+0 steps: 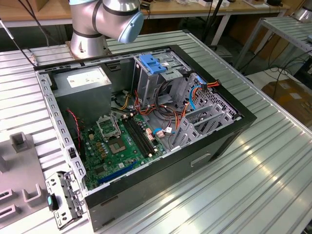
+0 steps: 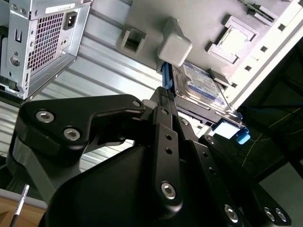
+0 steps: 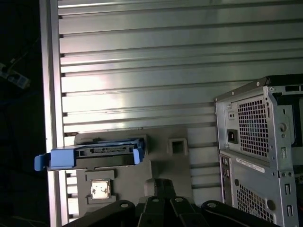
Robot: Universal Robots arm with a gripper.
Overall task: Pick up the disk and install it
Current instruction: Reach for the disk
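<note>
Disk appears to stand on its long edge in a slot of a grey fixture plate. This plate lies on the ribbed metal surface just beside the rear wall of the computer case. The end of the disk's blue frame farthest from the case juts past the surface's edge rail, over dark open space. In the second wrist view the labelled face of the disk shows, with a pale block on the plate at its case-side end.

The tool hangs over the plate, near the disk's edge on the side toward the case. It is clenched on nothing, but I cannot tell whether it touches the disk. Beyond the plate, away from the case's rear, the surface ends at its edge rail.

In the exterior view the case lies open. Its drive cage carries a blue latch plate, with orange and red cables bunched beside the cage above the motherboard. The arm rises behind the case.
</note>
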